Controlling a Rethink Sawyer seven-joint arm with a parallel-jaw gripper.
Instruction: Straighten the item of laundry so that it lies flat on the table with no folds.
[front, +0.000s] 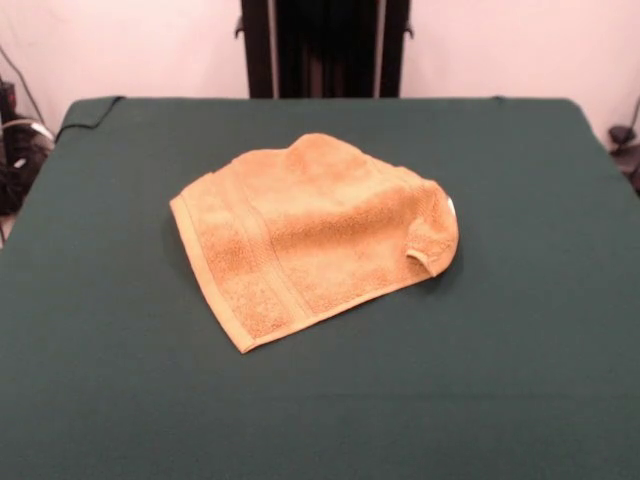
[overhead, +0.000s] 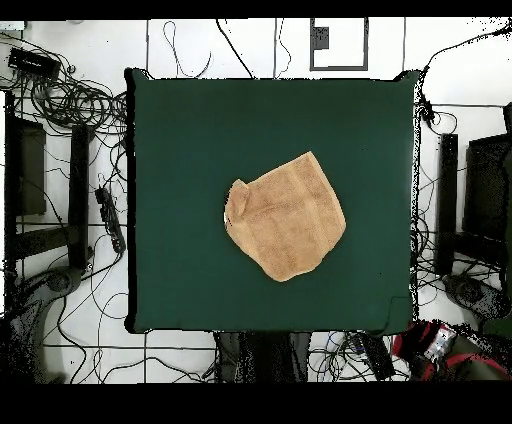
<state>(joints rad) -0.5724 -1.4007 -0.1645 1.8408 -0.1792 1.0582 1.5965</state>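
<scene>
The orange-tan towel (front: 310, 235) lies near the middle of the dark green table (front: 540, 380). It is rumpled. Its right corner (front: 432, 245) is folded over onto itself, with a bit of white label (front: 452, 208) showing at that edge. Border bands run along its left side. In the overhead view the towel (overhead: 288, 218) sits at the centre of the table (overhead: 180, 140), with the folded part at its left (overhead: 237, 205). The gripper shows only in the overhead view. It and a red part of the arm (overhead: 440, 345) show, off the table at the bottom right.
The robot's black pedestal (front: 325, 48) stands behind the table's far edge. Cables (overhead: 70, 100) and dark equipment (overhead: 25, 165) lie on the floor around the table. Wide bare cloth surrounds the towel on all sides.
</scene>
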